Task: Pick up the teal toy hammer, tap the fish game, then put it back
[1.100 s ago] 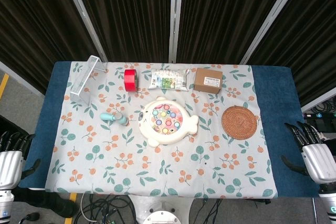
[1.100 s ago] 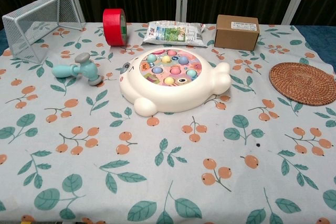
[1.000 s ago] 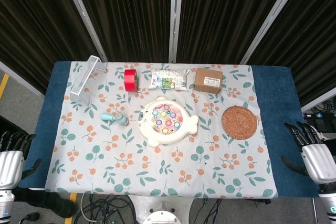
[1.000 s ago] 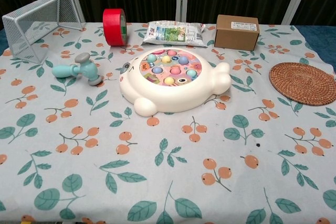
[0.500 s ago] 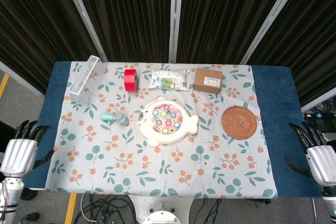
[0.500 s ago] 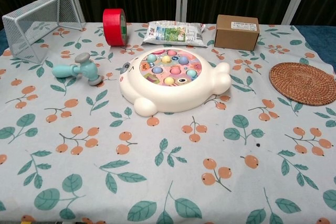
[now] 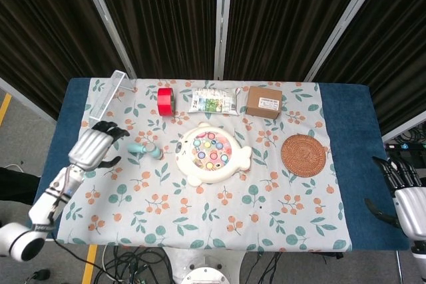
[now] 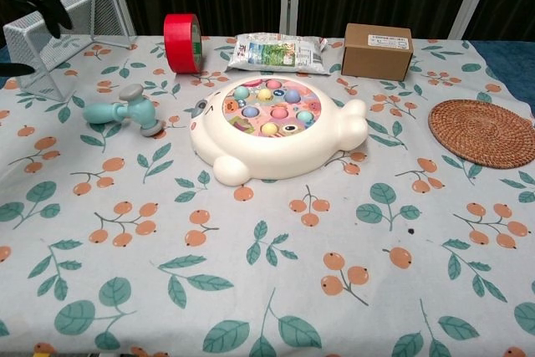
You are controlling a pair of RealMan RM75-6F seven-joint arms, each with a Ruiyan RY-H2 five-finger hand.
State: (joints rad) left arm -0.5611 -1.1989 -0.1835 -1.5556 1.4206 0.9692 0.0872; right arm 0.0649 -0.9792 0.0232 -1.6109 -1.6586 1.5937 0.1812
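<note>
The teal toy hammer (image 7: pixel 145 149) (image 8: pixel 125 110) lies on the floral cloth just left of the white fish game (image 7: pixel 211 153) (image 8: pixel 274 127), which has coloured buttons on top. My left hand (image 7: pixel 94 146) hovers over the cloth a short way left of the hammer, fingers spread and holding nothing; only its dark fingertips (image 8: pixel 48 11) show at the chest view's top left. My right hand (image 7: pixel 407 195) stays off the table's right edge, fingers apart and empty.
Along the back stand a wire mesh basket (image 7: pixel 108 100) (image 8: pixel 57 36), a red tape roll (image 7: pixel 165 101) (image 8: pixel 182 43), a snack packet (image 7: pixel 213 100) (image 8: pixel 277 52) and a cardboard box (image 7: pixel 263 102) (image 8: pixel 377 51). A woven coaster (image 7: pixel 303 155) (image 8: pixel 483 132) lies at the right.
My left hand has swung up from beside the table's left edge onto the cloth, close to the hammer. The right hand has risen slightly. Objects have not moved.
</note>
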